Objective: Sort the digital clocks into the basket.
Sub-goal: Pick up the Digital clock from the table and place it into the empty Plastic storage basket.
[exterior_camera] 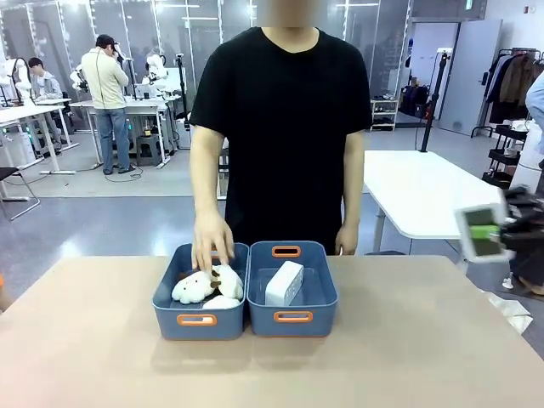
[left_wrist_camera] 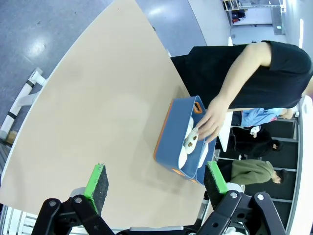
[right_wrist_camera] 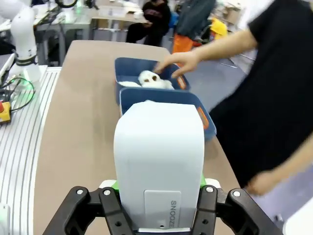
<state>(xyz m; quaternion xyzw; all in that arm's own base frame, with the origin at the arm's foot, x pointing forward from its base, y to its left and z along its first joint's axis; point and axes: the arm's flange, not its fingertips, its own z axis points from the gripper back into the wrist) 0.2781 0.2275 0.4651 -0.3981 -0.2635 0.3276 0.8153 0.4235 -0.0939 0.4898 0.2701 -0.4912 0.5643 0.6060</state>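
Right claw (right_wrist_camera: pixel 159 196) clamps a digital clock (right_wrist_camera: pixel 159 156) upright between its fingers, well to the right of the basket (right_wrist_camera: pixel 166 100).

Cream plush toys (exterior_camera: pixel 206 286) fill the left tub (exterior_camera: pixel 197 320) on the tan table (exterior_camera: pixel 102 340)

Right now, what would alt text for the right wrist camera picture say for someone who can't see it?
The right gripper holds a white digital clock upright between its fingers, above a tan table. Beyond it stand two blue tubs; a person's hand reaches into the far tub, touching plush toys.
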